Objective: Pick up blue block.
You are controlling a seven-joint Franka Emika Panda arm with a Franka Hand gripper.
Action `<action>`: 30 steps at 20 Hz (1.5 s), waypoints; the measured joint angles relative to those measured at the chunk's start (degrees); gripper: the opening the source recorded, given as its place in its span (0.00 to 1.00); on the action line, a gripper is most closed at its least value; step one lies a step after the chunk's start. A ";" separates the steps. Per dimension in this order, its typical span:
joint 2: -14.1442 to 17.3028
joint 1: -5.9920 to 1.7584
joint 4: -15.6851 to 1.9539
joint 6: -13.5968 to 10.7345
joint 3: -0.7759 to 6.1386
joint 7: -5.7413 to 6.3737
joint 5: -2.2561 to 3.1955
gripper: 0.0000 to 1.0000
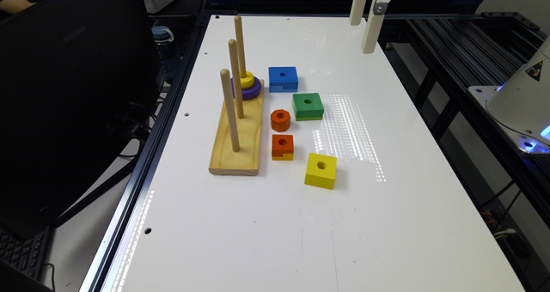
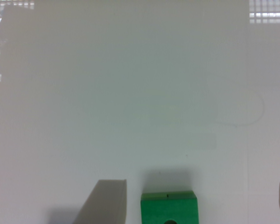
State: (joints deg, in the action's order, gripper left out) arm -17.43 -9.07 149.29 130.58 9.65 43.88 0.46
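The blue block (image 1: pixel 282 78) lies flat on the white table (image 1: pixel 386 206), a square piece with a round centre hole and a stepped notch on its near side. It sits just to the exterior view's right of the purple ring (image 1: pixel 253 91) on the peg stand. My gripper (image 1: pixel 362 38) hangs high above the table's far part, well off to the exterior view's right of the blue block and touching nothing. In the wrist view the gripper (image 2: pixel 199 181) is open, its two fingers far apart with the green block (image 2: pixel 169 207) showing between them at the picture's bottom edge.
A wooden stand (image 1: pixel 238 141) with three upright pegs holds a yellow ring (image 1: pixel 247 80) on the purple one. Close by lie the green block (image 1: pixel 307 106), an orange octagon (image 1: pixel 280 120), an orange square block (image 1: pixel 282 147) and a yellow block (image 1: pixel 321 170). A black monitor (image 1: pixel 64 90) stands beyond the table's edge.
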 joint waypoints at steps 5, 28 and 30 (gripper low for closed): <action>0.00 0.00 0.00 0.00 0.00 0.00 0.00 1.00; -0.01 -5.01 -0.33 0.52 -0.06 -4.32 0.10 1.00; 0.20 -5.33 -0.41 0.98 -0.06 -4.62 0.10 1.00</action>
State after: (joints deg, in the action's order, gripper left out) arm -17.23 -14.40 148.87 131.56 9.58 39.26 0.56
